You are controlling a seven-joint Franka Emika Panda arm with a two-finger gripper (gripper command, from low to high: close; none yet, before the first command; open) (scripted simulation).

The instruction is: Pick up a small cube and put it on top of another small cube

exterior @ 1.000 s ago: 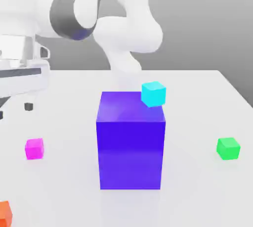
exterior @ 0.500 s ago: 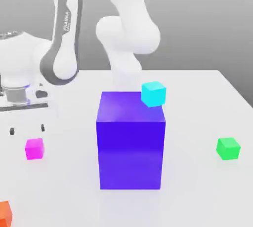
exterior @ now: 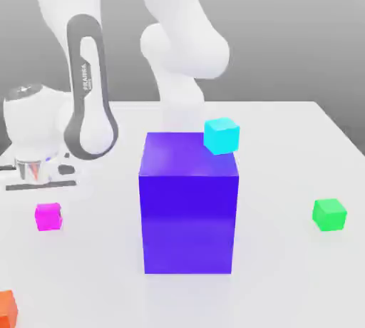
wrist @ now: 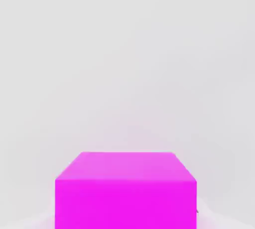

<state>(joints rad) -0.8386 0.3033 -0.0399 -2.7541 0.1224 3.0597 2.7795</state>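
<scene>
The small magenta cube (exterior: pixel 48 217) rests on the white table at the exterior view's left. My gripper (exterior: pixel 47 207) has come down right over it and is shut on it, with the white hand just above the cube's top. In the hand view the magenta cube (wrist: pixel 125 190) looms very close, sitting on the table. The other small cube, bright green (exterior: pixel 329 214), sits at the exterior view's right, far from the gripper and on the other side of the big block.
A big blue-purple block (exterior: pixel 189 202) stands mid-table between the two small cubes. A cyan cube (exterior: pixel 222 135) is at its far right top corner. An orange cube (exterior: pixel 6 309) lies at the near left edge. The arm's base rises behind the block.
The hand has swung over and descended onto the magenta cube. Its fingers, wide apart above the cube half a second ago, have closed. No cube has moved.
</scene>
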